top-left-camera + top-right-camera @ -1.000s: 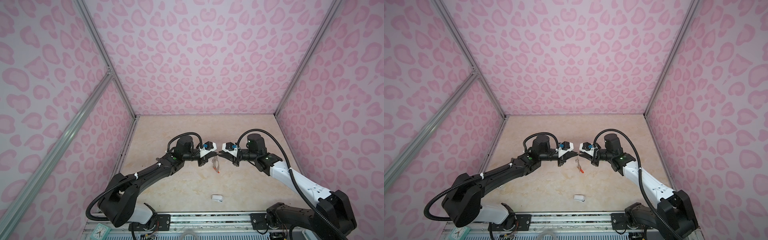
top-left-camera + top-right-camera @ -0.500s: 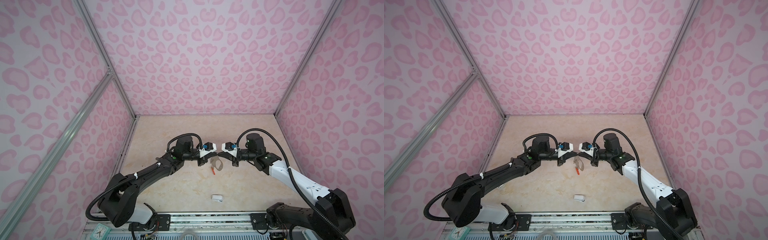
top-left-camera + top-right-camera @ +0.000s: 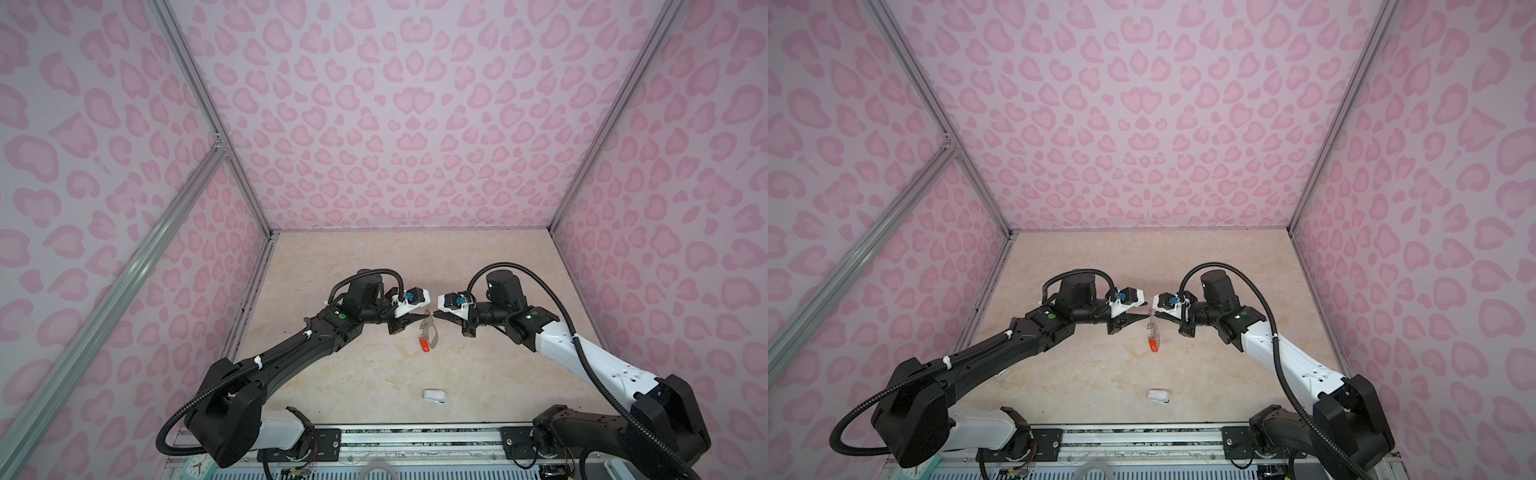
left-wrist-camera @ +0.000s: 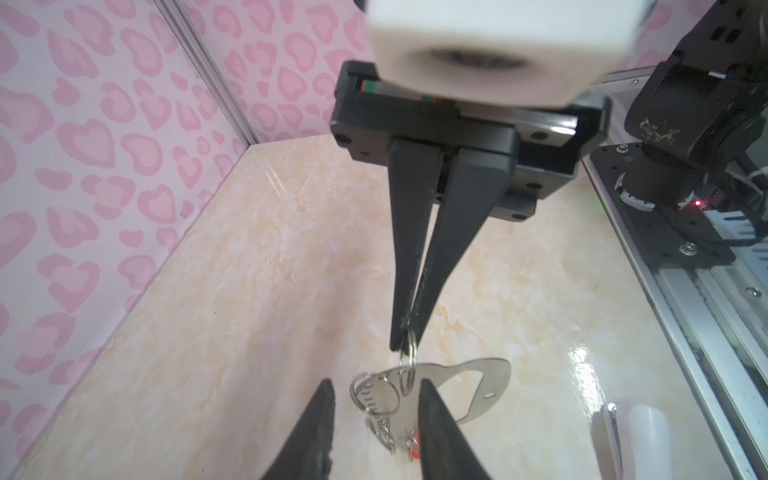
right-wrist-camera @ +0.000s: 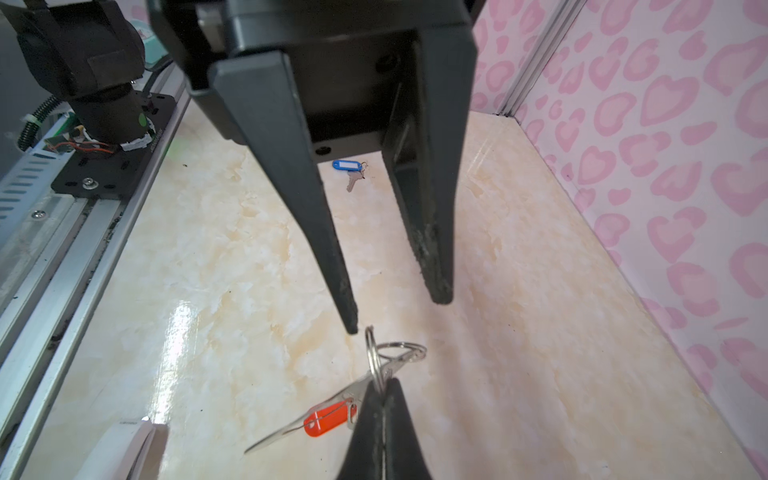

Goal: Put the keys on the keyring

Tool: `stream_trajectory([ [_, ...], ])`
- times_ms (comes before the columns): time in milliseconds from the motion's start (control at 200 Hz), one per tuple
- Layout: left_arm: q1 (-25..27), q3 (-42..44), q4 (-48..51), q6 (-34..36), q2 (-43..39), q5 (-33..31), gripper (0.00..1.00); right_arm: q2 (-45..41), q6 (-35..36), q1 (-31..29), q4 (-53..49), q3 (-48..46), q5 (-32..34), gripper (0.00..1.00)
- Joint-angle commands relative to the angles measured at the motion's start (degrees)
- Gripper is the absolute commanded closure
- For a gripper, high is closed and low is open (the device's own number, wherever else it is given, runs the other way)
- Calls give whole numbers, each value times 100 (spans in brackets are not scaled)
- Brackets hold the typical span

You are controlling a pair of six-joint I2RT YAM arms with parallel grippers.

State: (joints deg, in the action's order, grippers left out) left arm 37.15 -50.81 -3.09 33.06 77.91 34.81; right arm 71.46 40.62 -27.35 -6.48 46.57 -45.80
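Observation:
The keyring [image 4: 469,386], a flat grey plate with wire rings, hangs in the air from one ring. My right gripper [image 5: 384,384] is shut on that ring; in both top views it sits mid-table [image 3: 434,312]. A key with an orange tag [image 5: 326,419] dangles from the keyring [image 3: 431,332], tag lowest [image 3: 1153,345]. My left gripper [image 4: 376,407] is open, its fingertips [image 5: 352,324] just beside the held ring and touching nothing, facing the right gripper [image 3: 419,319]. A second key with a blue tag [image 5: 347,166] lies flat on the table beyond the left gripper, hidden in both top views.
A small white rounded object [image 3: 434,395] lies near the front edge, also seen in the right wrist view [image 5: 120,449]. Pink patterned walls [image 3: 374,124] close in three sides. A metal rail [image 3: 415,430] with both arm bases runs along the front.
My left gripper's jaws have opened and let go of the ring. The keyring with the orange-tagged key now hangs from the right gripper alone, slightly lower.

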Motion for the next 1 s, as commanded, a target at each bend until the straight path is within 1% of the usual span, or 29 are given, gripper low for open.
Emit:
stream_trajectory([
  [0,27,-70,265,257,-110,-217,70,6,161,-41,54,28,241,100],
  [110,90,-76,305,349,-119,-376,71,29,132,-62,85,34,256,100],
  [285,202,-179,327,420,-33,-463,72,122,87,-109,29,122,221,100],
  [365,270,-209,301,421,9,-633,73,139,70,-145,11,143,204,100],
  [530,306,-228,266,412,55,-633,77,141,3,-166,19,167,195,100],
  [620,328,-228,218,378,75,-608,84,138,-10,-199,15,185,202,100],
  [705,326,-211,94,260,58,-576,95,110,-24,-192,15,150,279,100],
  [760,328,-170,2,200,21,-526,97,50,-13,-185,-1,102,466,91],
  [820,290,-119,-98,138,-11,-348,97,-62,7,-160,-2,17,720,84],
  [895,204,-55,-288,-5,-61,9,97,-203,-28,-82,-3,-104,805,80],
  [995,81,68,-675,-275,-92,464,97,-365,-140,23,11,-205,742,79],
])
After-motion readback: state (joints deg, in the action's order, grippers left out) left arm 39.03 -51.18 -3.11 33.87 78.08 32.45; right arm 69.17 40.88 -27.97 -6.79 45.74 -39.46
